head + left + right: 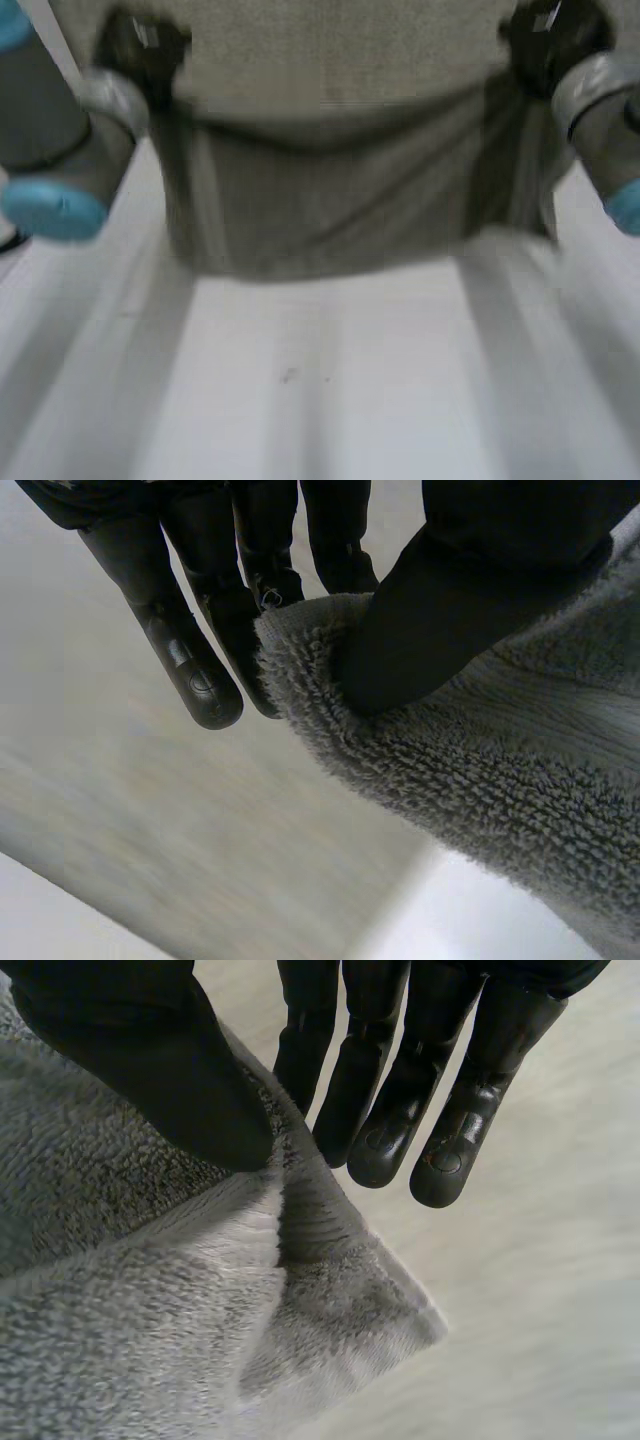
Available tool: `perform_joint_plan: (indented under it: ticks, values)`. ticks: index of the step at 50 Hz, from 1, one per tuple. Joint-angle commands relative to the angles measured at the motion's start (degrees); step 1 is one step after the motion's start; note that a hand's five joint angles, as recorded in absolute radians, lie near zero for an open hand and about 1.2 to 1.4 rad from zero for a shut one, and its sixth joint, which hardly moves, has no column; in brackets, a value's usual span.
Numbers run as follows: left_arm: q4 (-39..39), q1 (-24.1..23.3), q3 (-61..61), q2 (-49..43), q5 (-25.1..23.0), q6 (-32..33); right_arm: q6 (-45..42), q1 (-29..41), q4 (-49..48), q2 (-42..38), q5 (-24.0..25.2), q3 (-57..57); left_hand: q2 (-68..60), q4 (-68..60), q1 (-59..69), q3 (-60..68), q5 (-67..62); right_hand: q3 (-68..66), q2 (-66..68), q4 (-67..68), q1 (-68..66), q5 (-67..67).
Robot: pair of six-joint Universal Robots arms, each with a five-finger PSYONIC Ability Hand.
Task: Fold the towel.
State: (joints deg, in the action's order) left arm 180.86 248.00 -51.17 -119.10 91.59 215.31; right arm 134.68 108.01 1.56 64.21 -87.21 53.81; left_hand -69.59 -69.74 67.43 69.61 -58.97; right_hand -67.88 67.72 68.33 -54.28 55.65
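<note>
Towel (330, 200) looks soft, thick and limp, sagging over the desk (330, 390) between two corners, one pinched by the left robot hand (450, 600), one by the right robot hand (150, 1060): sound holds.

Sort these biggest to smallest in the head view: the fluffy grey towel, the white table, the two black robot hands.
1. The white table.
2. The fluffy grey towel.
3. The black left hand and the black right hand, each pinching a towel corner: much smaller, and alike.

White table (320, 400), small dark speck (288, 376), grey towel (330, 200) held above
</note>
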Motion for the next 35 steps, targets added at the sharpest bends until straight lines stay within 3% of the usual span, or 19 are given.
perform_joint_plan:
  ticks: [1,5,10,15,22,24,26,35]
  values:
    - [11.79,0.46,14.7,0.79,0.34,-13.41,3.14,-0.17,-17.47,6.97,-0.16,6.91,-10.41,-10.26,12.57,10.39,-11.03,-12.12,12.28,11.67,-25.72,14.35]
    - [11.71,0.38,12.06,0.27,0.61,-15.27,3.05,-0.08,-14.74,6.89,0.11,9.39,-10.41,-10.26,12.57,10.39,-11.03,-12.12,12.28,11.67,-25.72,14.35]
    - [10.3,-0.06,-4.15,0.53,-0.53,-15.54,2.96,0.0,-2.82,4.09,2.03,13.77,-10.41,-10.26,12.57,10.39,-11.03,-12.12,12.28,11.67,-25.72,14.35]
    - [11.09,-0.06,-16.91,0.36,-1.85,-15.45,3.4,-0.17,2.91,0.48,5.1,18.51,-10.41,-10.26,12.57,10.39,-11.03,-12.12,12.28,11.67,-25.72,14.35]
    - [11.36,0.37,-29.23,-0.08,-3.35,-15.27,3.05,-0.79,4.42,-4.7,9.24,25.63,-10.41,-10.26,12.57,10.39,-11.03,-12.12,12.28,11.67,-25.72,14.35]
    - [11.8,0.38,-31.36,-0.08,-3.44,-15.18,3.05,-0.96,4.51,-5.24,9.86,26.7,-10.41,-10.26,12.57,10.39,-11.03,-4.11,4.26,3.66,-17.71,6.34]
    - [12.41,0.29,-34.51,0.96,-3.53,-15.18,3.83,-1.84,4.42,-4.81,9.86,27.75,-10.41,-10.26,12.57,10.39,-11.03,19.0,-18.84,-19.45,5.4,-16.77]
    - [12.41,0.73,-39.53,10.46,-3.61,-15.18,11.31,-8.26,4.42,0.47,10.3,29.34,-10.41,-10.26,12.57,10.39,-11.03,31.55,-31.4,-32.0,17.95,-29.32]
